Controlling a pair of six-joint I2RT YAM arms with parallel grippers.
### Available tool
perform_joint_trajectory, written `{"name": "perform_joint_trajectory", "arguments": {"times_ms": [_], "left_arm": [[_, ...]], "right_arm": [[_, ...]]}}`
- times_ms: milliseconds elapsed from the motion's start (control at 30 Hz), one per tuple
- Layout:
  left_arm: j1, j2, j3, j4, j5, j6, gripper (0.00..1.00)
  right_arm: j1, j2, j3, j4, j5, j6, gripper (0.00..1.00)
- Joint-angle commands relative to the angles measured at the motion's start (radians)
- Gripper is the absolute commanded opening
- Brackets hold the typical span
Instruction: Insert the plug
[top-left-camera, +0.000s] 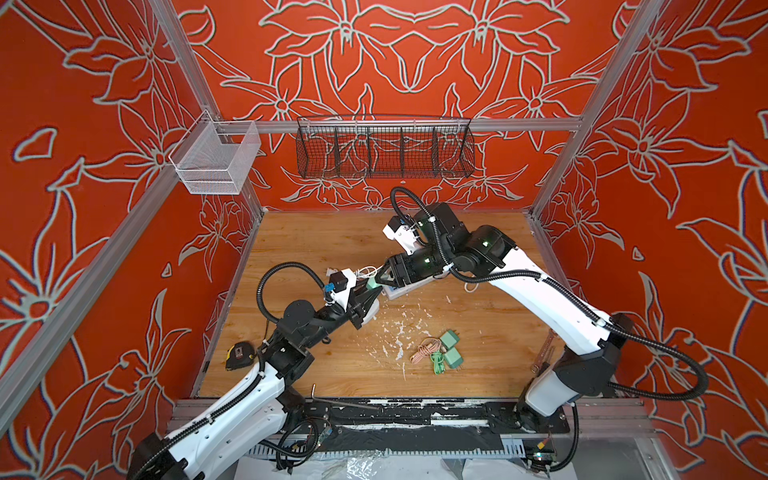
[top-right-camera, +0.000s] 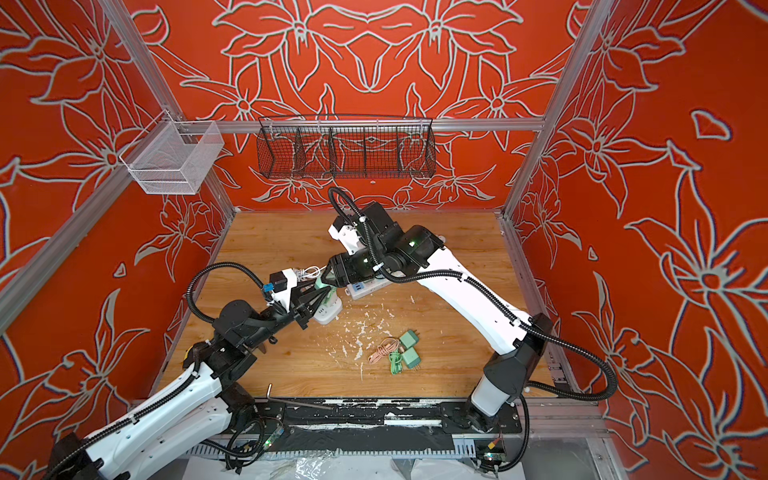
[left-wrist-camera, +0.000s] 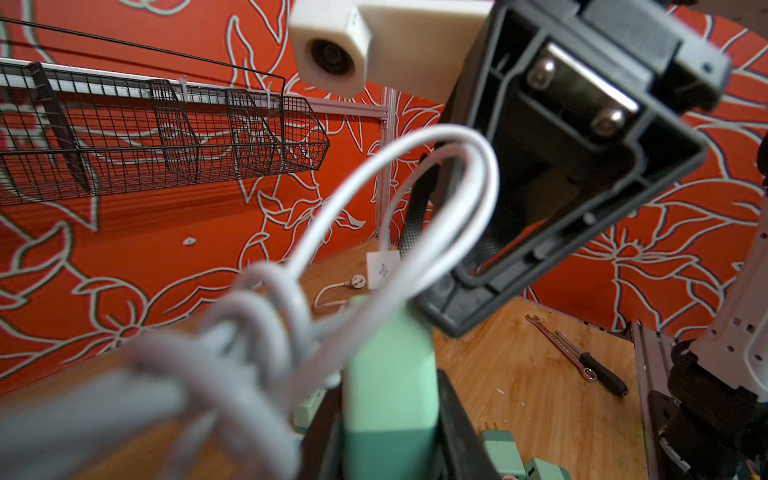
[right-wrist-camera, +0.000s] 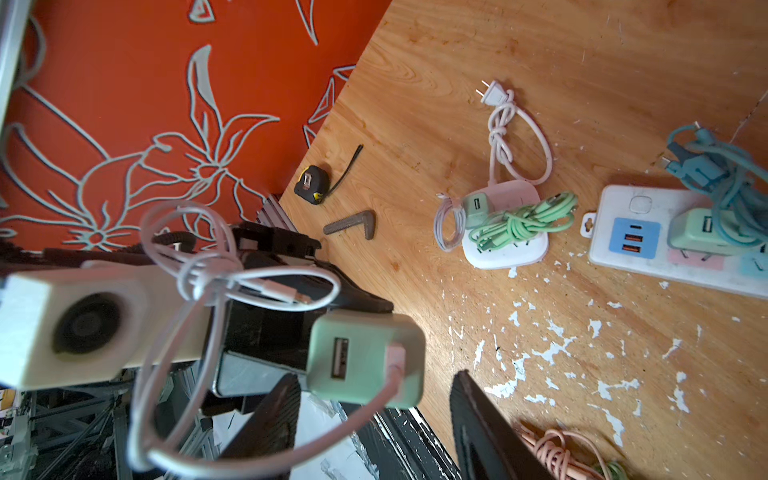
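Note:
The plug (right-wrist-camera: 365, 357) is a mint-green charger block with a white cable (right-wrist-camera: 208, 282) knotted in loops and plugged into its face. My left gripper (left-wrist-camera: 390, 436) is shut on it, the green body (left-wrist-camera: 390, 374) clamped between the dark fingers and held above the table. In both top views the plug (top-left-camera: 371, 284) hangs between the two grippers. My right gripper (right-wrist-camera: 376, 380) faces it, open, one finger (right-wrist-camera: 270, 415) on each side of the block. A small white power strip (right-wrist-camera: 505, 249) and a long white one (right-wrist-camera: 648, 253) lie on the wood beyond.
Each strip carries a green charger with a bundled cable. Two loose green chargers with pink and green cables (top-left-camera: 444, 351) lie toward the front. A tape measure (top-left-camera: 240, 353), a hex key (top-left-camera: 332, 401) and a wrench (left-wrist-camera: 582, 357) lie near the edges. White flecks dot the board.

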Motion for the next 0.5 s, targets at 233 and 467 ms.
{"name": "perform_joint_trajectory", "arguments": {"times_ms": [233, 467], "left_arm": [[-0.004, -0.012, -0.002, 0.053, 0.017, 0.019, 0.0], [-0.005, -0.017, -0.007, 0.056, 0.022, 0.022, 0.0]], "right_arm": [[-0.009, 0.042, 0.067, -0.053, -0.041, -0.001, 0.6], [-0.015, 0.085, 0.12, -0.092, -0.058, -0.002, 0.59]]}}
